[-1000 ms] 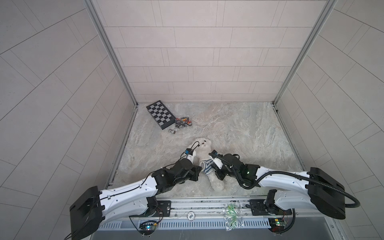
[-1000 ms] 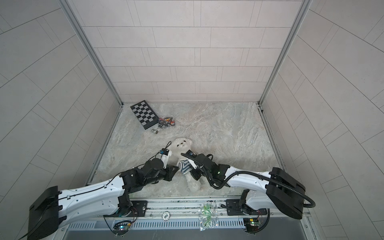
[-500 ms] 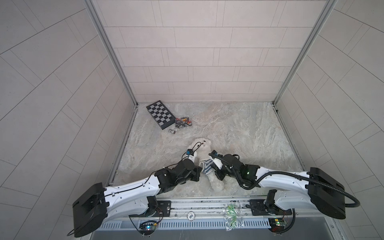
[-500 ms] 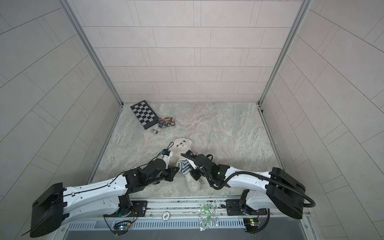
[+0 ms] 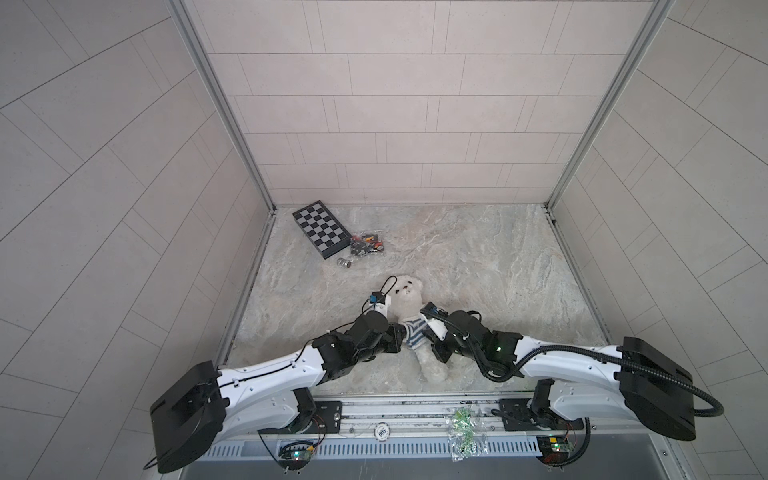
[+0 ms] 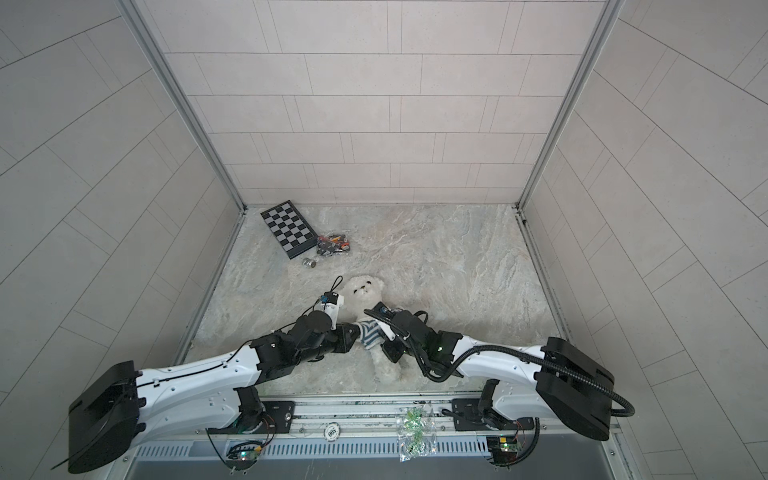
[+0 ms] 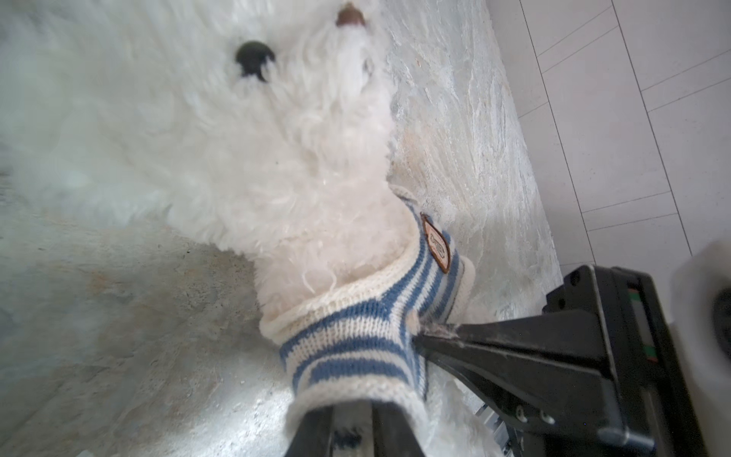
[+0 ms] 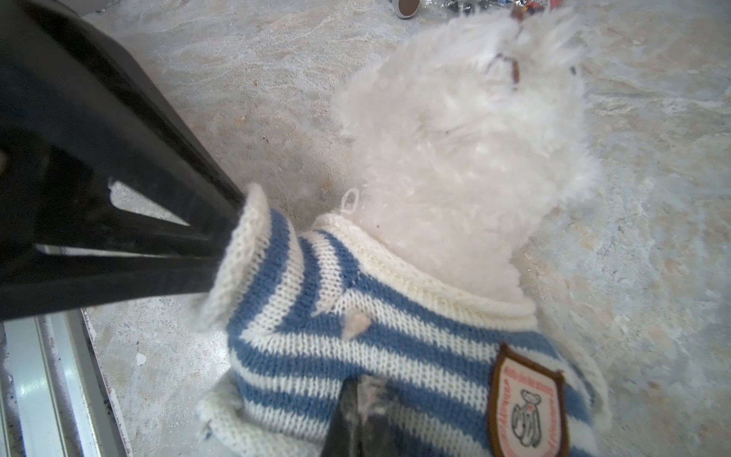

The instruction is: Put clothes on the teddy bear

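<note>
left gripper [image 8: 227, 241]: tips tucked into the sleeve cuff of the striped shirt [image 8: 356, 336]; whether they pinch anything, I cannot tell
right gripper [image 7: 433, 336]: clamped on the shirt's other side
teddy bear [image 5: 409, 291]: on its back between both grippers, touching each; head points away from the robot, legs toward it

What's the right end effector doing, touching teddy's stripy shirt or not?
Touching. The left wrist view shows the right end effector pinching the striped shirt.
</note>
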Tool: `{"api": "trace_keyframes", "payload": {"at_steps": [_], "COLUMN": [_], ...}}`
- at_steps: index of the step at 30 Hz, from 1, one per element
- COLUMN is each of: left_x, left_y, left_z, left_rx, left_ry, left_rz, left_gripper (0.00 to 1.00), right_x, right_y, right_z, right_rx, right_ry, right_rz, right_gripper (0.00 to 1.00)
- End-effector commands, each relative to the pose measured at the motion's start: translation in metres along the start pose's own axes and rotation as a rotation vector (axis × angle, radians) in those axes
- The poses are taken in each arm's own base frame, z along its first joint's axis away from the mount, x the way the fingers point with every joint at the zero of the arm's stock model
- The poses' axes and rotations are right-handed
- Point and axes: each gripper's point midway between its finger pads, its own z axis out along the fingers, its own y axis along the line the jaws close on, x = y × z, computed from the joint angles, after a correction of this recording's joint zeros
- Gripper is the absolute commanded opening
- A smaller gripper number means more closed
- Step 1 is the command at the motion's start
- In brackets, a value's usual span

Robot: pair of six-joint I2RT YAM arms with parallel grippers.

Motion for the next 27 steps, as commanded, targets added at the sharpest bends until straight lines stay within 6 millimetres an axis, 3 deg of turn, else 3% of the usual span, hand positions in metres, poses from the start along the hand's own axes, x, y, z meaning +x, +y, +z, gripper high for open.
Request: {"api": "trace_keyframes", "payload": {"at_steps": [1, 7, 11, 19, 23, 27], "left_x": [-0.002, 0.008, 0.014, 0.013, 0.014, 0.017], "left_y": [-0.005, 0.0, 0.002, -0.003, -0.006, -0.011], "left_z": [0.007, 0.018, 0.024, 0.026, 0.026, 0.027], "left_rx": [0.029, 0.01, 0.012, 0.047, 0.06, 0.076], "left_ry": [0.002, 0.044, 0.066, 0.047, 0.045, 0.05], "left_rz": [-0.022, -0.023, -0.03, -0.043, -0.04, -0.03], "left_gripper": [0.23, 0.29, 0.28, 0.03, 0.0, 0.0], "right_x": [0.008, 0.008, 0.008, 0.004, 0.002, 0.006], "right_y": [0.001, 0.0, 0.0, 0.002, 0.003, 0.003], "right_z": [-0.002, -0.002, -0.001, -0.015, -0.027, -0.023], "right_rx": [-0.003, 0.002, 0.003, -0.006, -0.004, -0.003], "right_ry": [0.015, 0.014, 0.011, 0.002, -0.051, -0.05], "right_rz": [0.003, -0.002, -0.008, 0.017, 0.01, 0.028], "right_gripper": [0.0, 0.0, 0.03, 0.31, 0.47, 0.51]}}
